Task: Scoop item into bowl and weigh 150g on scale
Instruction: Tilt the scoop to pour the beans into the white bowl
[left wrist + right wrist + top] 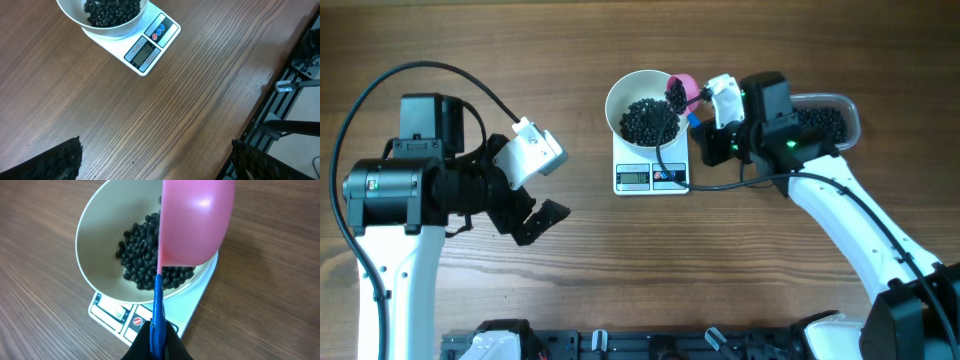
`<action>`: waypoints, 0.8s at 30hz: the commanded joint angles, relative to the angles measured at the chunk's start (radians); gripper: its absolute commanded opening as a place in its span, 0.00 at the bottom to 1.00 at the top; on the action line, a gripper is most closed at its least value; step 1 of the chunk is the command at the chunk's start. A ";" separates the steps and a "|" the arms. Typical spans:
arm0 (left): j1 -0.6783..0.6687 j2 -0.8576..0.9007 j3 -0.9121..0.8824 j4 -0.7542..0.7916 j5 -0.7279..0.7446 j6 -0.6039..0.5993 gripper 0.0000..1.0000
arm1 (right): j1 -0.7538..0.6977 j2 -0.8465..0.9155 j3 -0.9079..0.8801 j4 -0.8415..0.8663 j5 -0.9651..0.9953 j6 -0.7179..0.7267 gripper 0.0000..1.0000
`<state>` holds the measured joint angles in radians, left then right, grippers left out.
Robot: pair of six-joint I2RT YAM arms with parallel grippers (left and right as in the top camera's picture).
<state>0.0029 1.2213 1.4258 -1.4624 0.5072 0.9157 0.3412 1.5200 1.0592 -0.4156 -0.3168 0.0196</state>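
Note:
The white bowl stands on the small white scale at the table's middle and holds a dark heap of the item. My right gripper is shut on the blue handle of a pink scoop. That scoop is tipped on its side over the bowl's right rim, above the black grains. My left gripper hangs open over bare wood to the left, well apart from the scale. Nothing lies between its fingertips.
A clear plastic tub with more black grains sits at the far right, partly under my right arm. A dark rail runs along the table's front edge. My right arm's cable crosses the scale's top.

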 commanded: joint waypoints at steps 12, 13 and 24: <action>0.006 0.004 -0.003 0.000 0.019 0.019 1.00 | 0.147 -0.017 0.022 0.015 0.399 -0.354 0.05; 0.006 0.004 -0.003 0.000 0.019 0.019 1.00 | 0.157 -0.017 0.022 0.019 0.399 -0.391 0.05; 0.006 0.004 -0.003 0.000 0.019 0.019 1.00 | 0.189 0.056 0.022 0.129 0.455 -0.451 0.04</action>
<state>0.0029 1.2213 1.4258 -1.4624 0.5072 0.9157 0.5186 1.5314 1.0603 -0.3122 0.0875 -0.3996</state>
